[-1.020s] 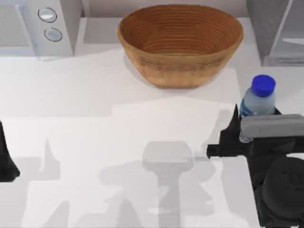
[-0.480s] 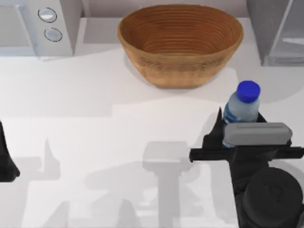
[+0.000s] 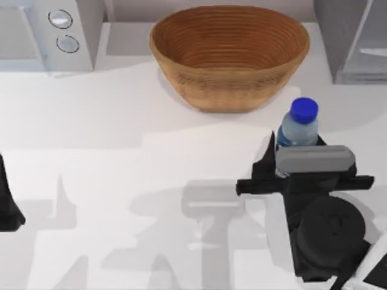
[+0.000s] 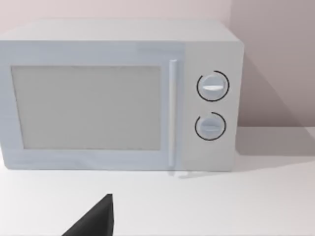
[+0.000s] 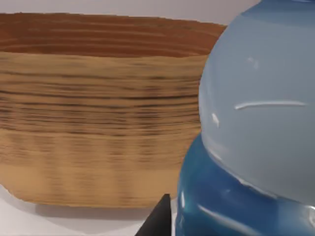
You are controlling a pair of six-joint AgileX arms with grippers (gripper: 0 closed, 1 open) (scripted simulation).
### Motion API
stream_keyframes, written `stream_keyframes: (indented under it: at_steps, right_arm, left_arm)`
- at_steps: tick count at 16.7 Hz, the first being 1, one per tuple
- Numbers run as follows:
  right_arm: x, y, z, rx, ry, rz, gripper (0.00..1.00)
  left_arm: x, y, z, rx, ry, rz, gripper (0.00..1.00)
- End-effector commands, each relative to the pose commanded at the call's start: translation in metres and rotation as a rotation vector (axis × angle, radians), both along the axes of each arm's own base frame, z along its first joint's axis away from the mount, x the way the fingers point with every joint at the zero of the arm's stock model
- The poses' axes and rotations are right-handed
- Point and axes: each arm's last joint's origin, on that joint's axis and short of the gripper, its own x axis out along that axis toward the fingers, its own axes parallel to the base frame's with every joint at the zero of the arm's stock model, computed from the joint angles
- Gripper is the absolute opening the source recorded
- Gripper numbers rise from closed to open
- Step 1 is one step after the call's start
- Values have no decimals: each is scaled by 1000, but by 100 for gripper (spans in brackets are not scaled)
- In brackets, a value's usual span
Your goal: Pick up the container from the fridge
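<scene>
Right gripper [image 3: 289, 162] pinching bottle [image 3: 297, 129] upright, clear of fridge [image 3: 351, 36], near basket [image 3: 230, 54], presumably to carry it level.

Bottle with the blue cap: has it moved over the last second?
Yes. The bottle, held in the right gripper, has shifted toward the table's left, now in front of the woven basket.
</scene>
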Motion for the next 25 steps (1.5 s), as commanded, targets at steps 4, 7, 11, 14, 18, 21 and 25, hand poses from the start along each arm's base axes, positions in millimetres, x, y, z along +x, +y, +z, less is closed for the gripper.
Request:
stream_keyframes:
  at_steps: [4,7,11,14,18,21,25]
  right_arm:
    - [23,0,-11,23,-15,2,0]
    - [24,0,-11,25,-17,3,0]
    - [24,0,-11,25,-17,3,23]
    - [24,0,-11,25,-17,3,45]
    - [24,0,-11,25,-17,3,75]
    - [24,0,-11,25,-17,3,98]
    - [24,0,-11,25,-17,3,100]
  left_arm:
    - [0,0,0,0,0,0,100]
    - [0,0,0,0,0,0,100]
    - [0,0,0,0,0,0,100]
    - [0,0,0,0,0,0,100]
    - [0,0,0,0,0,0,100]
    - [0,0,0,0,0,0,100]
    - [0,0,0,0,0,0,100]
